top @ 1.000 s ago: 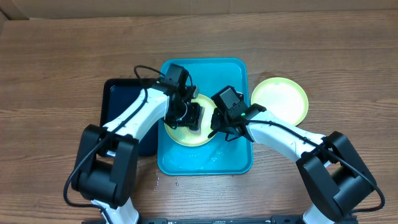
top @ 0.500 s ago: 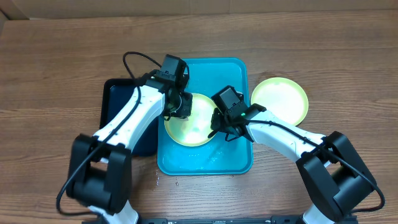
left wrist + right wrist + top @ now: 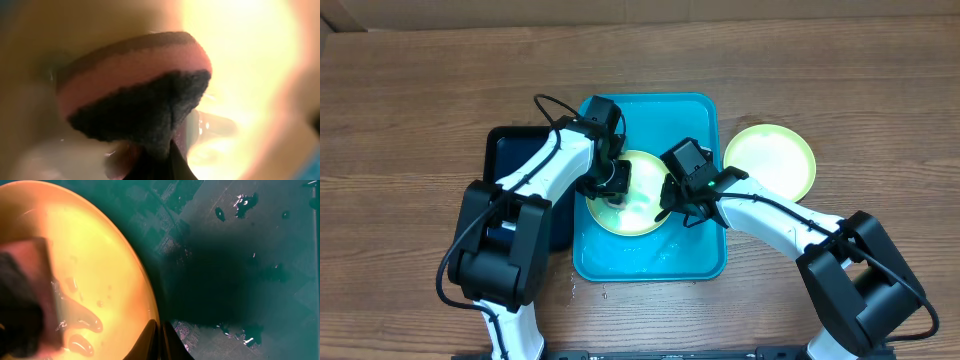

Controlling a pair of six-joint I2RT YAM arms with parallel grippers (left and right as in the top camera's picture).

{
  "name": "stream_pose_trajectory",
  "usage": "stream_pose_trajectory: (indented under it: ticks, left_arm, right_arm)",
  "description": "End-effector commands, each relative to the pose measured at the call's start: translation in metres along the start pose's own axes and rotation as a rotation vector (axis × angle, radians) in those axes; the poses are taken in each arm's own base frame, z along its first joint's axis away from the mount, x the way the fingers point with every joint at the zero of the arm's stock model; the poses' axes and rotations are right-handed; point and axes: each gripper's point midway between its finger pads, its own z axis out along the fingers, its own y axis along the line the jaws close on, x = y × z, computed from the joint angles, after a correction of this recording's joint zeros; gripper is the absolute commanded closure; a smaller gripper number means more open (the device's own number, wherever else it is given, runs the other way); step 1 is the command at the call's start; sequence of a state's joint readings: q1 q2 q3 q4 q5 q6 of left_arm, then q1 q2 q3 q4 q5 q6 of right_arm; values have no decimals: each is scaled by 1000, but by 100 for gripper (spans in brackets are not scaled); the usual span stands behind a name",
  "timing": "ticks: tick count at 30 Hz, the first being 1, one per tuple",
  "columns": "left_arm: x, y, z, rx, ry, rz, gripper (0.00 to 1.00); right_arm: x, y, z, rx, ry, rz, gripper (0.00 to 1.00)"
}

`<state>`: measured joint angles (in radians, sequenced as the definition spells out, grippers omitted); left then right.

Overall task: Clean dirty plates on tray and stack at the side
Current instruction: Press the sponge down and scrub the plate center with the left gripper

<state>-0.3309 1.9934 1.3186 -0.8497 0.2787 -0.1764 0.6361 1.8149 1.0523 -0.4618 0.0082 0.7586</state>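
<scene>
Black tray (image 3: 510,150): is lying on the wooden table (image 3: 400,100), just beside the turquoise tray's left edge, partly under the left arm.
Left gripper (image 3: 612,186): is reaching over the left part of the tray, its jaws clamped on a sponge (image 3: 132,85).
Sponge: is showing a pink layer and a dark scouring face and is pressing against the left part of the plate's wet centre.
Tray (image 3: 650,258): is lying mid-table between the black tray and the side plate, with water glistening on its floor.
Plate in the tray (image 3: 638,205): is lying in the tray's middle, light green with a pale, wet centre.
Right gripper (image 3: 670,208): is pinching that plate's right rim, jaws closed on it, as the right wrist view shows.
Side plate (image 3: 770,160): is resting on the table just right of the tray's far right corner, light green, apart from both grippers.
</scene>
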Motion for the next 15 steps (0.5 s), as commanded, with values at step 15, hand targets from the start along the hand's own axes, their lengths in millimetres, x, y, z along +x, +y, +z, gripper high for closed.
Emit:
stream_pose_trajectory:
  ticks: [15]
  left_arm:
    - [-22, -4, -57, -151, 27, -4, 96]
  right_arm:
    - [0, 5, -5, -20, -7, -9, 96]
